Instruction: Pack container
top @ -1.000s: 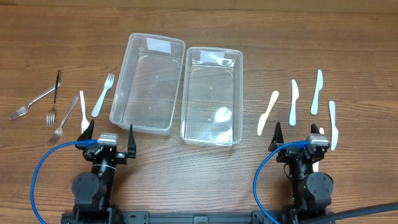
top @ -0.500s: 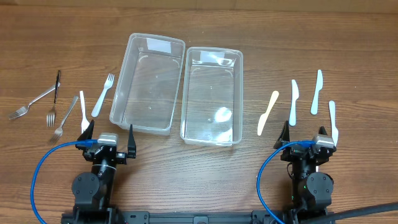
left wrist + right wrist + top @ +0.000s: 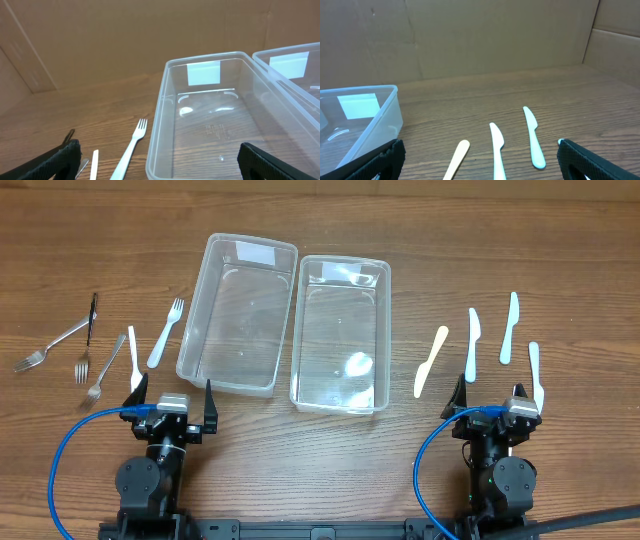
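Note:
Two clear plastic containers stand side by side, the left container [image 3: 238, 315] and the right container [image 3: 340, 332], both with nothing in them. My left gripper [image 3: 175, 388] is open just in front of the left container [image 3: 165, 100], with a white plastic fork [image 3: 131, 147] between its fingers' line of sight. My right gripper [image 3: 489, 390] is open at the near ends of a cream knife [image 3: 456, 157] and two white knives [image 3: 497, 150] [image 3: 532, 137]. Neither gripper touches anything.
Metal forks [image 3: 82, 360] and a white plastic fork [image 3: 165, 332] lie left of the containers. A cream knife [image 3: 431, 361] and white knives [image 3: 471, 345] [image 3: 510, 327] [image 3: 536, 378] lie to the right. Cardboard walls stand behind the table.
My right gripper has shifted a little to the right, towards the white knives, and then held still. The left gripper has not moved.

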Motion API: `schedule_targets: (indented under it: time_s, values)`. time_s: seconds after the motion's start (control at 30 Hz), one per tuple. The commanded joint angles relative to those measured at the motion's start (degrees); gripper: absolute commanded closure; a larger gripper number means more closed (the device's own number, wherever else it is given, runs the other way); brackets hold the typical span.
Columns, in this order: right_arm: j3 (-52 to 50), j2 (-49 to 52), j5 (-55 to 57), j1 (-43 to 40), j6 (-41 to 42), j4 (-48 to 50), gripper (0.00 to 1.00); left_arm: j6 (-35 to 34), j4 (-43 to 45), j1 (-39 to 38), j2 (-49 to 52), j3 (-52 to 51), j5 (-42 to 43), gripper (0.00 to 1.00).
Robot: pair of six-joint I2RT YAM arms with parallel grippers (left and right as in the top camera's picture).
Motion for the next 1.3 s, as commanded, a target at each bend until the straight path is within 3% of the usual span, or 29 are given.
schedule_targets:
  time_s: [0.0,0.27,0.5,0.63,0.93,1.03,1.17,1.2,1.23,1.27]
  values:
    - [0.20,-0.61,0.15,-0.20,-0.37,0.74,0.00,1.25,-0.04,-0.04,-0.50,-0.22,-0.63,0.00]
    - [0.20,-0.61,-2.14,-0.20,1.22,0.70,0.00,0.37,0.00,-0.07,-0.50,-0.22,-0.37,0.00]
    - [2.14,-0.55,-5.99,-0.20,10.08,-0.63,0.00,-12.55,-1.44,-0.07,-0.50,2.21,-1.75,0.00]
    - [9.84,3.19,-6.58,-0.22,12.02,-5.73,0.00,-13.84,-8.39,-0.07,0.42,11.17,-2.54,0.00]
    - [40.26,33.70,-14.91,-0.22,12.35,-29.59,0.00,-13.84,-31.43,-0.07,19.93,39.32,-3.41,0.00]
    - [52.96,46.58,-15.61,-0.20,12.33,-41.66,0.00,-14.29,-42.86,-0.07,31.15,51.01,-3.34,0.00]
    - [62.62,58.03,-21.64,-0.20,12.02,-50.66,0.00,-14.45,-56.85,-0.07,45.09,64.87,-1.86,0.00]
    - [63.25,59.43,-21.79,-0.20,12.09,-51.52,0.02,-14.49,-58.69,-0.07,47.32,66.86,-1.57,0.00]
    - [63.47,61.02,-21.79,-0.20,12.11,-52.24,0.20,-14.49,-60.11,-0.07,49.31,68.37,-0.79,0.00]
    - [63.30,63.06,-21.75,-0.22,12.33,-53.24,0.48,-14.47,-61.18,-0.07,51.32,69.59,0.90,0.00]
